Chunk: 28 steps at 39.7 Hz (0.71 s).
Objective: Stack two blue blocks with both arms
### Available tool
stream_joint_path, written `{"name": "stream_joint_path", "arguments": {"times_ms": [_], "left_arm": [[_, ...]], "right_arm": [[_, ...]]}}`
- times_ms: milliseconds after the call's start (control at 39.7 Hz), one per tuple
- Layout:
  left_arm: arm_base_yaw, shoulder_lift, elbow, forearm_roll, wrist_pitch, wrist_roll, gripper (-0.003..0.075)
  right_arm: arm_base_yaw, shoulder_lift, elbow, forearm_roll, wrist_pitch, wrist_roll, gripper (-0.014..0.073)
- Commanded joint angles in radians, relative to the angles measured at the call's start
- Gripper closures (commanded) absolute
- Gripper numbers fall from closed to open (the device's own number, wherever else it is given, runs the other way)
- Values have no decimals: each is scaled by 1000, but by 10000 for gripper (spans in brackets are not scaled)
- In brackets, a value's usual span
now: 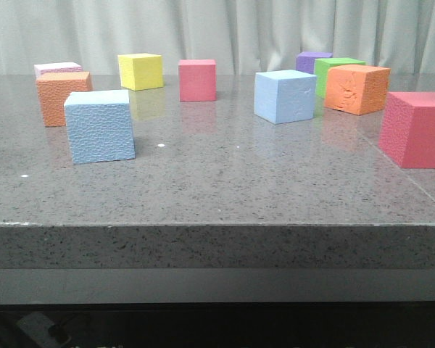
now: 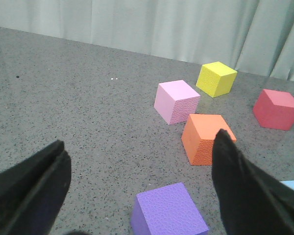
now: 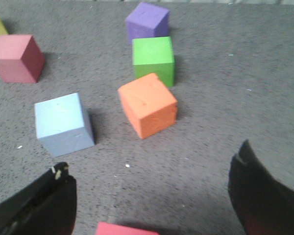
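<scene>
The pebbled blue block (image 1: 99,125) stands at the left of the table. The smoother blue block (image 1: 285,96) stands right of centre, farther back. Neither arm shows in the front view. My left gripper (image 2: 139,142) is open and holds nothing. Close below it lies a pebbled purple cube. A light blue corner (image 2: 293,186) of the pebbled blue block peeks in at the edge. My right gripper (image 3: 152,159) is open and empty, and the smoother blue block (image 3: 62,123) lies ahead, beyond one finger.
Around the left block stand an orange cube (image 1: 63,96), a pink one (image 1: 56,69), a yellow one (image 1: 140,71) and a red one (image 1: 197,80). At the right stand orange (image 1: 357,88), green (image 1: 337,71), purple (image 1: 313,61) and large red (image 1: 416,129) cubes. The table's front edge (image 1: 217,225) is near.
</scene>
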<state>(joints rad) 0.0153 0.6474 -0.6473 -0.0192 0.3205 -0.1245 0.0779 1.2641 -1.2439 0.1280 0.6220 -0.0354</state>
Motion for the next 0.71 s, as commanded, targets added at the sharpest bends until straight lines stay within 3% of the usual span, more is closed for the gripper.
{"name": "stream_joint_path", "arguments": {"times_ms": [0,353,680], "left_arm": [[2,-2,-37,-2,-71,-4,156],[2,-2,-37,-2,-88,-4,156],[2,-2,-37,-2,-88,-4,156]], "right_arm": [[52,72,-125,3,-6,-29,-38],[214,451,-539,3,223,-37,-38],[232,682,-726,3,337,-37,-38]]}}
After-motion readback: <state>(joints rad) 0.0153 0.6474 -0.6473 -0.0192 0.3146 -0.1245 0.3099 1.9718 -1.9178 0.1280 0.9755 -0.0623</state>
